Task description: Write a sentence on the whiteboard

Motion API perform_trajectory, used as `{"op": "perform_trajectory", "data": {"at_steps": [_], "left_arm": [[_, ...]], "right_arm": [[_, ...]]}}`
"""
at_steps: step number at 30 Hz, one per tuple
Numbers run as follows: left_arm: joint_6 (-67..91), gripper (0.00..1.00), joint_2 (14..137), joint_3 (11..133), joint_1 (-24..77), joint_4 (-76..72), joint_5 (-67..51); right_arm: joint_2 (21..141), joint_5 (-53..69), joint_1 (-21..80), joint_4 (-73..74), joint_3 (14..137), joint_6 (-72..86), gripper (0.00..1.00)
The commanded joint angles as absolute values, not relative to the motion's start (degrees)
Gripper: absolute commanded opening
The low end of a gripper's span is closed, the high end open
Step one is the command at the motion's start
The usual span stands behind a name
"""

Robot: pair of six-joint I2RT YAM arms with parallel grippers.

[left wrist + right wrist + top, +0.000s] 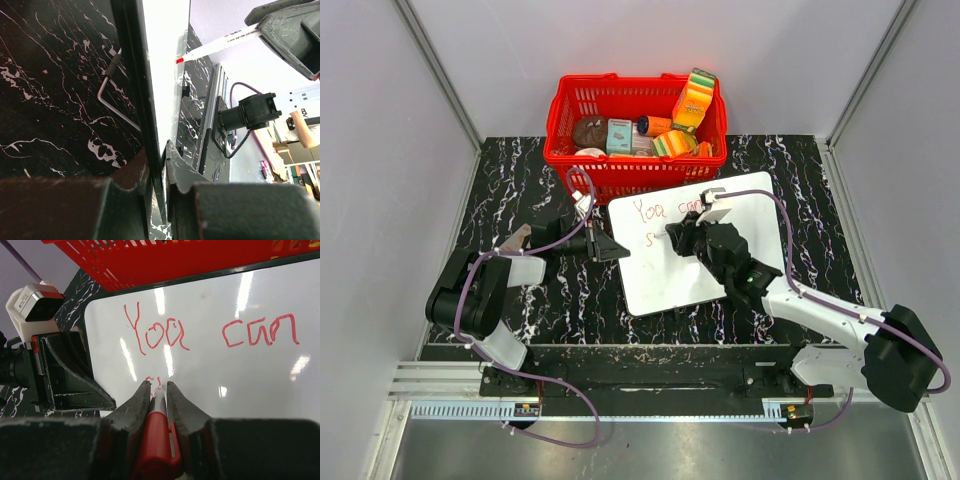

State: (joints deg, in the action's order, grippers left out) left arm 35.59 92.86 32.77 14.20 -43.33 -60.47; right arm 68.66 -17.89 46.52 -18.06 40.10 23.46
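**Robot arm writes on the whiteboard [665,280], which is held tilted up over the bench [520,190] just in front of the red basket [620,178].**
The right fingers [134,407] are clamped on a red marker [156,440]. The sentence [160,334] reads "You can", with faint strokes below it. The left fingers [182,167], narrow, pinch the board's edge.

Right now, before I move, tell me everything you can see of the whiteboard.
The whiteboard is a glossy white rectangle with rounded corners and a thin rim, held tilted up, slightly skewed, over the black marbled table, just before the red basket. Red lettering reads "You can", with a second line barely begun. The left fingers pinch its left edge; the right fingers hold a red marker with its tip on it.
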Motion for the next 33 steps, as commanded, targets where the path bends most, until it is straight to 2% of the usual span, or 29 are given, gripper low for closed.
{"op": "perform_trajectory", "data": {"at_steps": [1, 16, 33], "left_arm": [[30.6, 0.00, 93.2, 33.5, 15.2, -46.1, -60.3], [30.7, 0.00, 93.2, 33.5, 15.2, -46.0, -60.4], [30.7, 0.00, 93.2, 33.4, 15.2, -46.1, -60.4]], "right_arm": [[67.6, -17.6, 47.1, -16.9, 39.5, 23.7, 0.00], [66.4, -17.4, 47.1, -14.5, 38.3, 24.1, 0.00], [67.0, -22.6, 47.0, -14.3, 41.7, 20.2, 0.00]]}}
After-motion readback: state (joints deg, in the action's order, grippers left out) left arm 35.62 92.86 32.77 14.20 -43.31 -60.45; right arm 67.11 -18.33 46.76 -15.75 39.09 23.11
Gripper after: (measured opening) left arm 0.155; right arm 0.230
